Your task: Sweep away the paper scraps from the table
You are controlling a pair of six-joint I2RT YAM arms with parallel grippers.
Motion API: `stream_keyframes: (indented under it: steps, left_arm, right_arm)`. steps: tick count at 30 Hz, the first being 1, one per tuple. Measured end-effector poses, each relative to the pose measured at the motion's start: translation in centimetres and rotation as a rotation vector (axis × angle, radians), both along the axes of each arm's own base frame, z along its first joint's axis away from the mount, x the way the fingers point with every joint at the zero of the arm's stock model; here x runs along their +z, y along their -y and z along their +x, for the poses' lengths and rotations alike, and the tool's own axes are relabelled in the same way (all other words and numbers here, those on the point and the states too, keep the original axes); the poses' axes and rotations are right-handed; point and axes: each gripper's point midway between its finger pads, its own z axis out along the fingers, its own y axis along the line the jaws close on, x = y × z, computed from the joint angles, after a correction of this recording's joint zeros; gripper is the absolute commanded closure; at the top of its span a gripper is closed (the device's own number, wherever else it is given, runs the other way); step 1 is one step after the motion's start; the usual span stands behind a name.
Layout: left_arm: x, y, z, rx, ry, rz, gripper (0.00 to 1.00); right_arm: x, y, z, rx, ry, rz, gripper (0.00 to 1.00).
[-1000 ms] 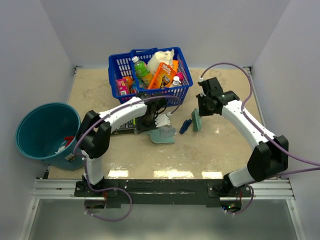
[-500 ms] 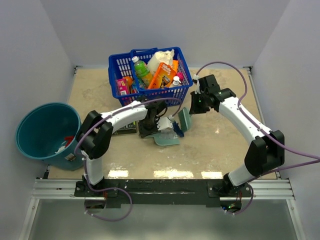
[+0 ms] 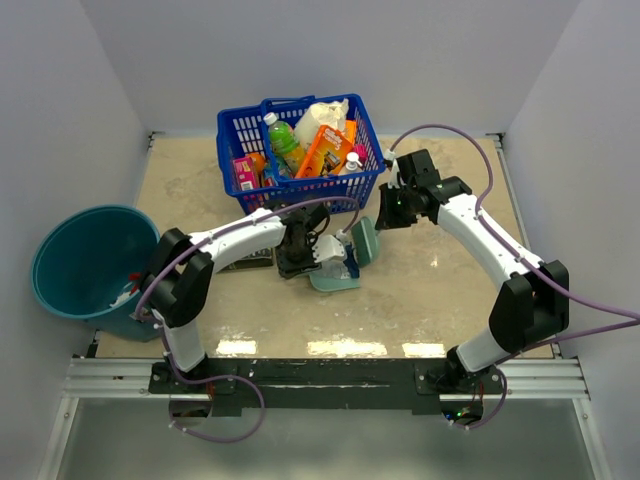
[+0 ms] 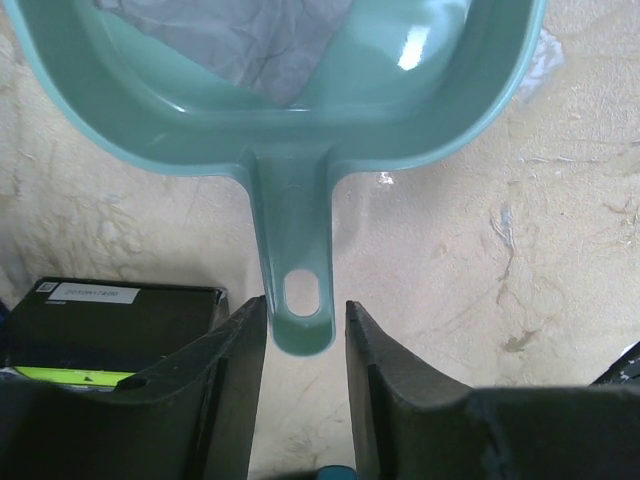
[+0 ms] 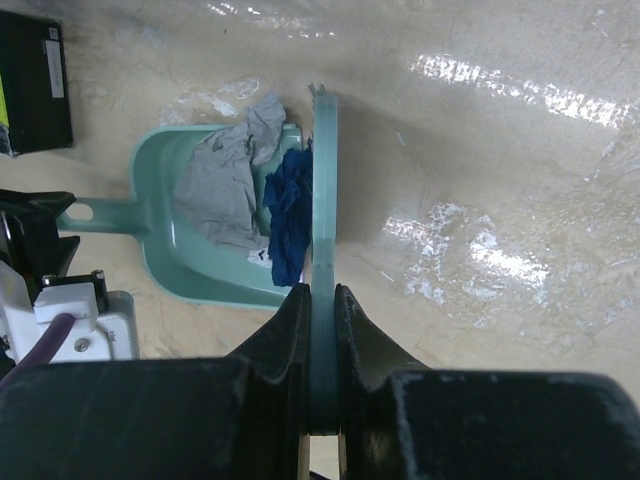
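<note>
Top view: dustpan located at frame centre on table, just below basket.

Left gripper positioned astride the dustpan handle. Jaws narrow; a slim gap is seen on the handle's right side, so the handle is not clamped.

Right gripper closed on brush, which is held edge-on at the dustpan mouth.

Seen inside the dustpan, left of the brush: paper scraps, one grey, one dark blue.

Black packet noted at upper left of right wrist view.
</note>
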Motion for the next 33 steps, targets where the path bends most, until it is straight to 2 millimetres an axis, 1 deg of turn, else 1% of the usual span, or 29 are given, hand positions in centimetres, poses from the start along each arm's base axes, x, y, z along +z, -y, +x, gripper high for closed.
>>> stream_keyframes:
  steps: [3, 11, 14, 15, 17, 21, 28, 33]
  left_arm:
    - [-0.4, -0.2, -0.2, 0.000, -0.004, 0.004, 0.61]
    - [-0.5, 0.2, 0.2, 0.000, 0.015, -0.012, 0.67]
    - [-0.5, 0.2, 0.3, 0.000, 0.017, -0.016, 0.73]
    - [-0.5, 0.3, 0.2, -0.001, 0.016, -0.017, 0.77]
    - [-0.5, 0.4, 0.2, -0.001, 0.012, -0.022, 0.78]
    - [-0.6, 0.6, 0.1, -0.002, 0.007, -0.030, 0.67]
    - [-1.2, 0.6, 0.1, -0.003, 0.010, -0.037, 0.61]
    - [-1.7, 0.5, 0.0, -0.003, 0.010, -0.037, 0.60]
  right_arm:
    - [0.0, -0.1, -0.1, 0.005, -0.002, 0.006, 1.00]
    - [0.3, -1.0, -0.3, 0.036, -0.008, 0.051, 1.00]
    - [0.5, -1.3, -0.3, 0.046, -0.007, 0.067, 1.00]
    - [0.5, -1.4, -0.3, 0.048, -0.006, 0.070, 1.00]
    - [0.6, -1.6, -0.3, 0.054, -0.005, 0.080, 1.00]
    - [0.9, -2.1, -0.3, 0.072, -0.001, 0.106, 1.00]
    - [0.7, -2.4, -0.2, 0.080, -0.008, 0.116, 1.00]
    - [0.2, -2.4, -0.2, 0.079, -0.022, 0.111, 1.00]
